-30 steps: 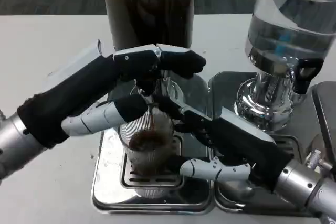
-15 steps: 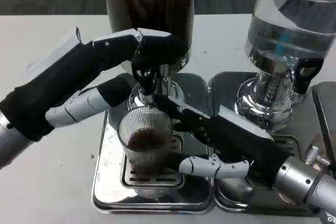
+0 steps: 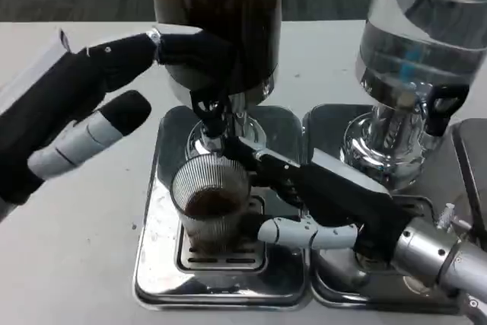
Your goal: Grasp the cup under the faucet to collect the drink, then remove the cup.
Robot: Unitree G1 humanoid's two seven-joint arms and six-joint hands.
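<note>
So the ribbed clear cup (image 3: 211, 202) is held up above the drip tray (image 3: 152, 264) grate, right under the black faucet (image 3: 209, 116) of the dark drink dispenser (image 3: 217, 20), and there's brown liquid pooled in the bottom. My right hand (image 3: 304, 207) is wrapped around it from the right side, one finger along the rim and a white one hooked around the lower wall. The cup's base is hard to make out through the ribs. My left hand (image 3: 91, 104) hangs up by the dispenser body, fingers apart, holding nothing; its wrist is cut off at the picture's edge. The water dispenser (image 3: 415, 58) next door is cropped at the top.
</note>
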